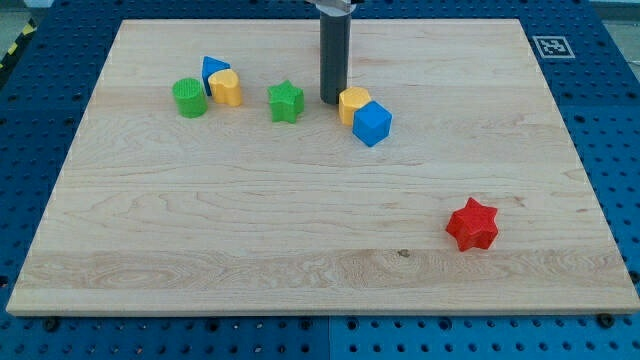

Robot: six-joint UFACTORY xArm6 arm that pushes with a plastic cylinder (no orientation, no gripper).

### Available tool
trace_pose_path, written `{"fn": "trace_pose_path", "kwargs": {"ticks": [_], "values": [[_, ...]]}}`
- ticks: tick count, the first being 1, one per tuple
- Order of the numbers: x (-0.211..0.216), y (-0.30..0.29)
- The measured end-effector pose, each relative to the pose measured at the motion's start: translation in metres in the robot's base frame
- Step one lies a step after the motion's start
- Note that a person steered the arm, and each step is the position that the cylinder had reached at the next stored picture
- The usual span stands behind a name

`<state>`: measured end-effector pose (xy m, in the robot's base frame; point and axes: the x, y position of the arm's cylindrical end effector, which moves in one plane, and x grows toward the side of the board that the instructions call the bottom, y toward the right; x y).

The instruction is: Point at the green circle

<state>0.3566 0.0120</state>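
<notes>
The arm carries no pincer, so there is nothing to open or clench; it ends in a dark rod whose tip (331, 101) rests on the worktop (300, 220), just left of the yellow block (352, 103). The green circle (189, 97) lies well off toward the view's left, at about the same depth, beyond the green star (286, 101), which stands between them.

My tip (332, 101) sits just left of the yellow block (352, 103). Leftward toward the green circle (189, 97), the green star (286, 101) and a second yellow block (226, 88) stand in line; board (250, 230) below them lies open.
</notes>
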Motion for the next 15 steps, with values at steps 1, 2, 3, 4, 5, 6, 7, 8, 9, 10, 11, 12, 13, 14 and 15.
{"fn": "trace_pose_path", "kwargs": {"ticks": [1,2,3,4,5,6,7,8,9,10,11,12,13,14,15], "values": [[0.000,0.006],[-0.012,0.014],[-0.025,0.038],[-0.025,0.058],[-0.037,0.057],[-0.050,0.028],[-0.059,-0.009],[-0.081,-0.050],[-0.101,-0.102],[-0.106,-0.178],[-0.106,-0.246],[-0.082,-0.268],[-0.040,-0.268],[-0.037,-0.268],[-0.037,-0.259]]}}
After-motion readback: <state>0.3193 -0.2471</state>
